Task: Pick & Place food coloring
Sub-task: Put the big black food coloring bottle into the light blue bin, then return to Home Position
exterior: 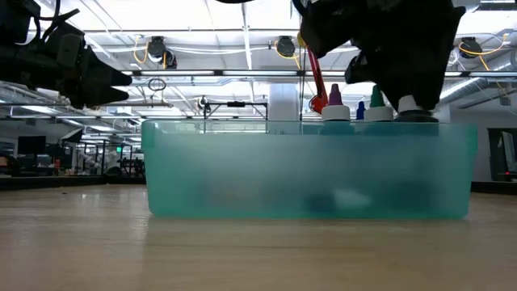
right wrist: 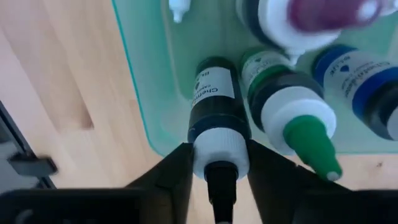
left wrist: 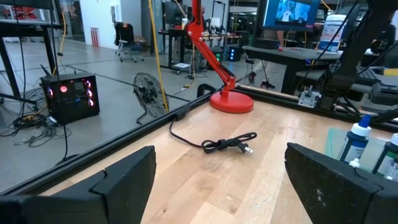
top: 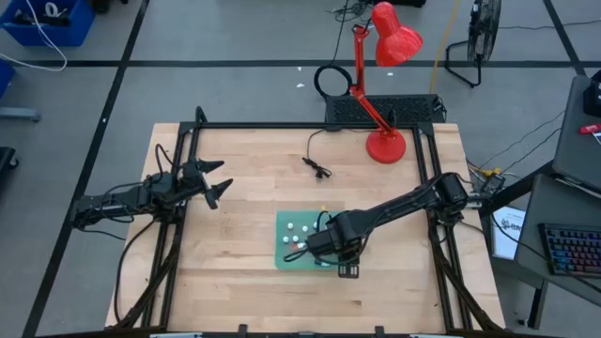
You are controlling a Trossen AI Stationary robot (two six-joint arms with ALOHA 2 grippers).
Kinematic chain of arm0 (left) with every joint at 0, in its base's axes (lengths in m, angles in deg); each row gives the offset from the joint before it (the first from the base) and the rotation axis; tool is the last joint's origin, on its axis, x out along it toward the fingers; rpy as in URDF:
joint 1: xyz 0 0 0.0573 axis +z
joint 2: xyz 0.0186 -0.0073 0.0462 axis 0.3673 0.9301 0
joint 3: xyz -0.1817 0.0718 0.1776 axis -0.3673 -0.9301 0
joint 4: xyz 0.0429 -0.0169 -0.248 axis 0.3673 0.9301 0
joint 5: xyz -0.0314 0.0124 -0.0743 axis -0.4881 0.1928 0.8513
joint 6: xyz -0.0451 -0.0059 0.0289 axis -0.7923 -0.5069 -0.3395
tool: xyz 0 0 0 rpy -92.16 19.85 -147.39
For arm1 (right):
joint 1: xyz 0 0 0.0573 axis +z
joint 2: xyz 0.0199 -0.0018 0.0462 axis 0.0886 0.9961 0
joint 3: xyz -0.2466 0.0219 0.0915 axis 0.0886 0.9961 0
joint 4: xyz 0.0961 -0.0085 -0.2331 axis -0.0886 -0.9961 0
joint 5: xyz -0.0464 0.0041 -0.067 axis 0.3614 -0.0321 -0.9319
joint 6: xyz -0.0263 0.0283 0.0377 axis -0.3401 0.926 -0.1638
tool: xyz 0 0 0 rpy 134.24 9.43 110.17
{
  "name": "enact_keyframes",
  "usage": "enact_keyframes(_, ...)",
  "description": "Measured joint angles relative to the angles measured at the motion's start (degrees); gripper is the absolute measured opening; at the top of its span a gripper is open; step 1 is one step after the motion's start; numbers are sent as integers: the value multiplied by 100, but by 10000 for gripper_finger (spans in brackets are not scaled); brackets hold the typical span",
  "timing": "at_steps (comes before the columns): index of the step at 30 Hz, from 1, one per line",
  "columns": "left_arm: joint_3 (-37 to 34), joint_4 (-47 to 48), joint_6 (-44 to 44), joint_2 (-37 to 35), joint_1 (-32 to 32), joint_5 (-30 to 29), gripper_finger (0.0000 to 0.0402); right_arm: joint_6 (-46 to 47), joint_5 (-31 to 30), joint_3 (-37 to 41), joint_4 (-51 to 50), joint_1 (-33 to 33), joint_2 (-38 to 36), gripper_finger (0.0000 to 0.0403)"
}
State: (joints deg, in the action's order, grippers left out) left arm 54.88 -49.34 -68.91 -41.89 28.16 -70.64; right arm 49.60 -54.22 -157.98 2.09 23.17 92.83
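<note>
The right gripper (right wrist: 217, 165) stands over the near right corner of the green tray (top: 282, 246), and its two fingers (right wrist: 171, 168) sit on both sides of the white collar of a black-capped bottle (right wrist: 214, 118) of food coloring. The jaws are only a little apart, closed around this collar, so the bottle seems held, although the grip may just be loosening; this cannot be decided for sure. The long axis of the bottle runs straight out from the jaws, cap toward the wrist and bottom toward the tray floor, so the bottle stands upright inside the tray, close to its wall. Just beside it stand a green-capped bottle (right wrist: 292, 118), a blue-labelled bottle (right wrist: 357, 81) and one with a purple tip (right wrist: 311, 18), nearly touching each other. In the low view the coloured tips (exterior: 335, 97) rise above the tray rim (exterior: 307, 128), under the dark mass of the right arm. This arm reaches from the right side of the table across to the tray, with the wrist bent down, so it is clearly the nearer arm. If the coming move is a release, the jaws must open and rise straight along the bottle's axis, so that the neighbours are not knocked. The left gripper (top: 214, 183) waits well apart, on the left of the table, with its jaws wide open and holding nothing.
</note>
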Motion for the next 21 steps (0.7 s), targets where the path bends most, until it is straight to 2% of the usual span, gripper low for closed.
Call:
enact_keyframes(4, -1, 1, 0, 0, 0, 0, 353, 266, 8, 0, 40, -2, -16, 202)
enact_keyframes(7, -2, 0, 0, 0, 0, 0, 353, 384, 15, 9, -65, 0, -67, 238)
enact_keyframes(10, -2, 0, 0, 0, 0, 0, 353, 640, 19, 9, -246, 4, -243, 251)
enact_keyframes(15, -1, 1, 0, -1, 0, 0, 353, 1457, -40, 9, -292, 96, -801, 251)
enact_keyframes(19, 0, 2, 0, -2, 0, 0, 353, 1406, -998, 9, -385, 450, -1580, 249)
enact_keyframes(21, -1, 0, 0, -2, 0, 0, 353, 1330, -1913, 9, -754, 720, -2048, 249)
